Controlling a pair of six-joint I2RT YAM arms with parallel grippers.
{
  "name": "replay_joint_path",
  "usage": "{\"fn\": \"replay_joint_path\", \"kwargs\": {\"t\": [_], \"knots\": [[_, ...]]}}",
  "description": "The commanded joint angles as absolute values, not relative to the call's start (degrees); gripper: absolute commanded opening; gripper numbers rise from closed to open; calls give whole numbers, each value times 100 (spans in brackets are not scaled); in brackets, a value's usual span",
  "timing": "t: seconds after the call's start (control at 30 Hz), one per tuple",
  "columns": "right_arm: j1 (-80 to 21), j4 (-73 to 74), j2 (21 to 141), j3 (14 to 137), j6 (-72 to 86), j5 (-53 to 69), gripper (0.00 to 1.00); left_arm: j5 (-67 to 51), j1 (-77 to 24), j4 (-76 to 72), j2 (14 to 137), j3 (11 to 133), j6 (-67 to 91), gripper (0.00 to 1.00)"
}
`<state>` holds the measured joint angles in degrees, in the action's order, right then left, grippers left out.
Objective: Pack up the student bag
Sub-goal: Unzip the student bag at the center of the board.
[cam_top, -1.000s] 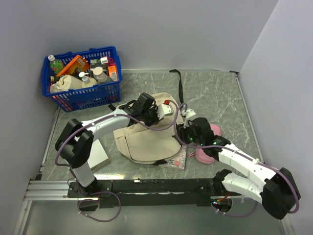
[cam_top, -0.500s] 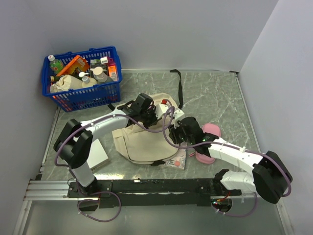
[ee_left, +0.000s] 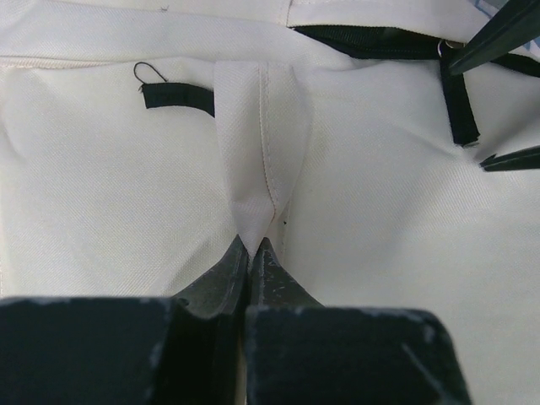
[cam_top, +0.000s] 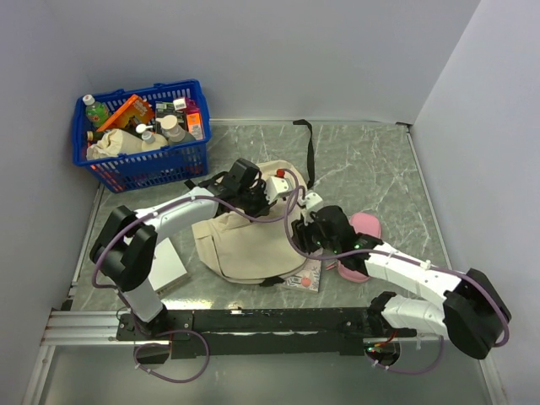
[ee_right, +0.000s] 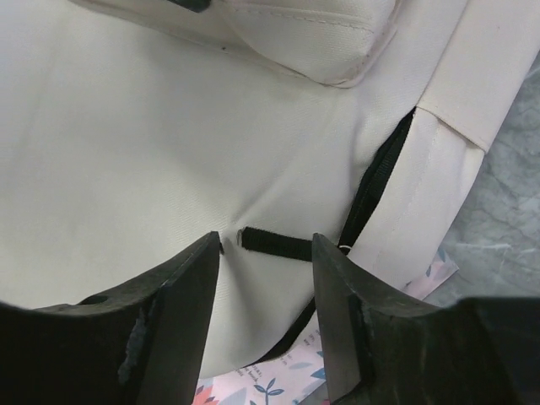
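Note:
The student bag (cam_top: 240, 249), a cream fabric backpack with black straps, lies slumped in the middle of the table. My left gripper (cam_top: 256, 196) sits at its top edge and is shut on a raised fold of the cream fabric (ee_left: 253, 211). My right gripper (cam_top: 301, 234) is over the bag's right side. It is open (ee_right: 266, 240), its fingers (ee_right: 181, 295) standing either side of a short black pull tab (ee_right: 274, 245) without touching it. A black zip line (ee_right: 375, 186) runs down just right of that tab. The bag's inside is hidden.
A blue basket (cam_top: 139, 139) full of bottles and packets stands at the back left. A pink pouch (cam_top: 363, 232) lies right of the bag, partly under my right arm. A floral booklet (cam_top: 305, 274) pokes out below the bag, and a white book (cam_top: 169, 266) lies to its left.
My right gripper has barely moved over the bag's right edge and its jaws have widened. The left gripper keeps its pinch and has held the fabric in place.

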<state>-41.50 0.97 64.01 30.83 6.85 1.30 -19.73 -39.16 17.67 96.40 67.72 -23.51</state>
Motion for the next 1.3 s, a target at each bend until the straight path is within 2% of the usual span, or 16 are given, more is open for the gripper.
{"fn": "replay_joint_path", "kwargs": {"t": [0.0,0.17,0.37,0.47,0.5,0.6,0.73,1.0,1.27], "knots": [[-4105,-106,6082,2953,765,395,56,-2434,-3911,1942,9264,6803,-2531,1],[-4104,-149,6301,3006,738,466,56,-2619,-3911,2153,9194,6820,-2619,1],[-4104,-141,6556,3146,668,756,50,-2628,-3911,2197,9158,6829,-2628,1],[-4113,-141,6618,3138,720,888,42,-2575,-3911,2162,9184,6838,-2602,1],[-4113,-115,6618,3120,747,862,35,-2566,-3911,2145,9185,6855,-2593,1],[-4122,-106,6496,3068,852,678,22,-2558,-3911,2118,9246,6908,-2558,1],[-4113,-26,6180,3050,958,318,10,-2549,-3911,2127,9343,6978,-2531,1],[-4113,255,5265,2883,1213,18,3,-2085,-3911,1881,9545,6935,-2339,1],[-4139,605,5072,2638,1722,158,0,-1784,-3894,1529,9791,7233,-1768,1]]}}
